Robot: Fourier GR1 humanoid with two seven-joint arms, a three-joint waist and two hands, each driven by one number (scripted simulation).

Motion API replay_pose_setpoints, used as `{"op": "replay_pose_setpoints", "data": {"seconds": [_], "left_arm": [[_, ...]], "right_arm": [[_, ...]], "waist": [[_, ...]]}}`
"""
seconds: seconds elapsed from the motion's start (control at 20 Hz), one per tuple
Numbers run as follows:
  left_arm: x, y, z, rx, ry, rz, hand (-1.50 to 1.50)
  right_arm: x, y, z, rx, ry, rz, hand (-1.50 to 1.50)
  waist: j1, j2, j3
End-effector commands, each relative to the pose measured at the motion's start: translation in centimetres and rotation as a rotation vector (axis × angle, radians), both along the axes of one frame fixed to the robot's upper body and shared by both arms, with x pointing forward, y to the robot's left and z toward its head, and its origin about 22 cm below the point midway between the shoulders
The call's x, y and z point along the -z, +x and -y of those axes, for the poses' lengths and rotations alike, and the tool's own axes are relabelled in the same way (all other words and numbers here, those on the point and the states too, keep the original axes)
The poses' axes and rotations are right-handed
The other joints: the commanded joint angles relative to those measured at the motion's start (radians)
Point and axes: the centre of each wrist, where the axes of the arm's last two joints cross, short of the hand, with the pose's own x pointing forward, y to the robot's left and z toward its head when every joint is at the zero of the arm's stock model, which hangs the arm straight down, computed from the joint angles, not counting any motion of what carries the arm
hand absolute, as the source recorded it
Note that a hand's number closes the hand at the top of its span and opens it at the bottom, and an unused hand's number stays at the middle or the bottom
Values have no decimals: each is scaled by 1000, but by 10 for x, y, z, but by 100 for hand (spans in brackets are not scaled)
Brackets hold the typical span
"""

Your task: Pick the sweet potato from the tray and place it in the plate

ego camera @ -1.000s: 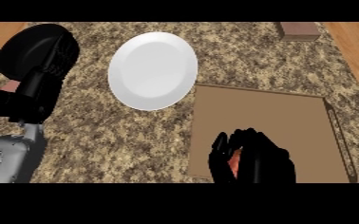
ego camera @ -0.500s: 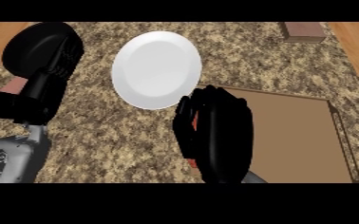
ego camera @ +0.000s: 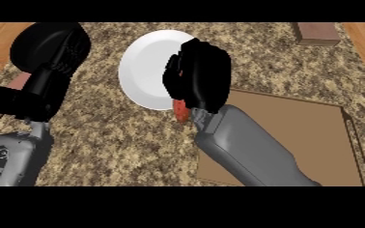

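Over the speckled bench (ego camera: 114, 140), your right hand (ego camera: 200, 77) hangs at the right rim of the white plate (ego camera: 146, 67), fingers curled round the sweet potato (ego camera: 180, 110), of which only a reddish end shows below the palm, at the plate's lower right edge. The brown tray (ego camera: 299, 130) lies behind the forearm, to the right, and nothing shows on the part of it in view.

By the look of it, you are in the carry: the sweet potato is off the tray and at the plate, but not yet set down. Whether it already touches the rim cannot be told, since the hand covers it.

The next move calls for bringing the hand a little further left, so the load sits over the plate's middle instead of its edge, then lowering and opening the fingers. Released at the rim, it may roll onto the bench.

Your left hand (ego camera: 53, 53) rests at the view's left edge, fingers straight and holding nothing.
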Motion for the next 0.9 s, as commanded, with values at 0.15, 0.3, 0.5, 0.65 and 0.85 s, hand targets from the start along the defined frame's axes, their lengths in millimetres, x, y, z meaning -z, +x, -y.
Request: {"op": "replay_pose_setpoints", "data": {"seconds": [0.15, 0.3, 0.5, 0.65, 0.85], "left_arm": [[1, -1, 9, 11, 5, 18, 0], [4, -1, 7, 38, 9, 29, 0], [1, 6, 15, 47, -8, 22, 0], [-12, 18, 34, 45, -6, 26, 0], [-14, 15, 30, 84, -4, 19, 0]], "right_arm": [[3, 60, -12, 139, 99, -83, 150], [28, 73, -11, 177, 46, -96, 150], [18, 96, -11, 174, 44, -151, 150], [40, 99, -1, 199, 135, -141, 150], [55, 107, 9, 272, 199, -190, -150]], "waist": [[24, 4, 0], [44, 10, -1], [49, 14, -1], [46, 22, 1], [86, 29, 1]]}}
